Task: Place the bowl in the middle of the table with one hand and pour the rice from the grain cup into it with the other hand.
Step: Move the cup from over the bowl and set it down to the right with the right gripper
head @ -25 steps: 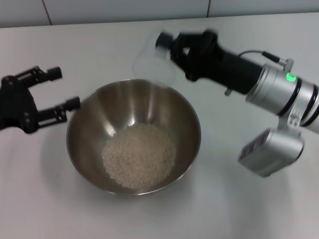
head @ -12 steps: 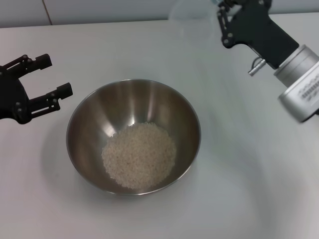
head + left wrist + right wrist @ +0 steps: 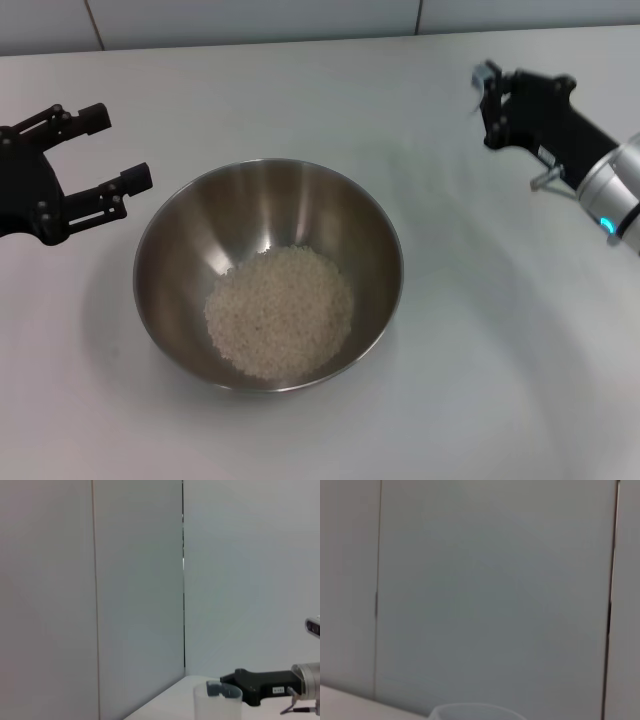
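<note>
Gleaming round brushed-steel bowl (image 3: 268, 273) mid smooth white counter (image 3: 470, 330), heaped whitish rice (image 3: 279, 311) inside, left tool (image 3: 97, 150) black, spread open beside it, right tool (image 3: 487, 92) gripping clear tapered grain cup (image 3: 218, 701), plain only from left wrist view

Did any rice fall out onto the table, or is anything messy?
Nothing looks messy. The rice sits in a heap inside the bowl, which stands upright on the table, with no loose grains visible around it.
</note>
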You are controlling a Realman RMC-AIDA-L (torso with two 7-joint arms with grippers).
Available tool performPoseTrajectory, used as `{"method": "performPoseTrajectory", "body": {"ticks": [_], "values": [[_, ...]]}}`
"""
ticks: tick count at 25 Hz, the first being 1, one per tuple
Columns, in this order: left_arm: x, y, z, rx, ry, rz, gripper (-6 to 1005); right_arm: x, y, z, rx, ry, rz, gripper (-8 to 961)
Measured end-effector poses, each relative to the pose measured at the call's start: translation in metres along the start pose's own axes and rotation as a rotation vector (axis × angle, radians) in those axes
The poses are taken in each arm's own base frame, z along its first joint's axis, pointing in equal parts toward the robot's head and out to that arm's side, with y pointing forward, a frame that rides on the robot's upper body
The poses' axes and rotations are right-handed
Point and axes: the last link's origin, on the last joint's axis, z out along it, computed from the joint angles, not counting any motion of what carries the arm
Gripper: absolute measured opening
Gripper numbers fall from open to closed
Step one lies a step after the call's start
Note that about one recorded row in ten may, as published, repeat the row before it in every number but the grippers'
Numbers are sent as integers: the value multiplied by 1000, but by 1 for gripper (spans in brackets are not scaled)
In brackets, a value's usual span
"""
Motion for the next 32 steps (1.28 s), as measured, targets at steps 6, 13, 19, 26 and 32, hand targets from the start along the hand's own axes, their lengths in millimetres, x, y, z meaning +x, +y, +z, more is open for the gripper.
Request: {"method": "performPoseTrajectory", "body": {"ticks": [6,13,19,26,32], "values": [[0,0,3,-9,2,-1,801,10,2,-9,-6,39,46,132],[-2,2,2,-7,3,-10,801,22,2,-14,14,102,61,144],[-2,2,1,-5,2,-11,801,27,7,-15,-4,133,57,154],[-3,3,1,-7,-4,-11,801,33,9,-14,-4,175,56,165],[-5,4,1,-12,-8,-3,801,35,9,-16,-2,180,60,175]]}}
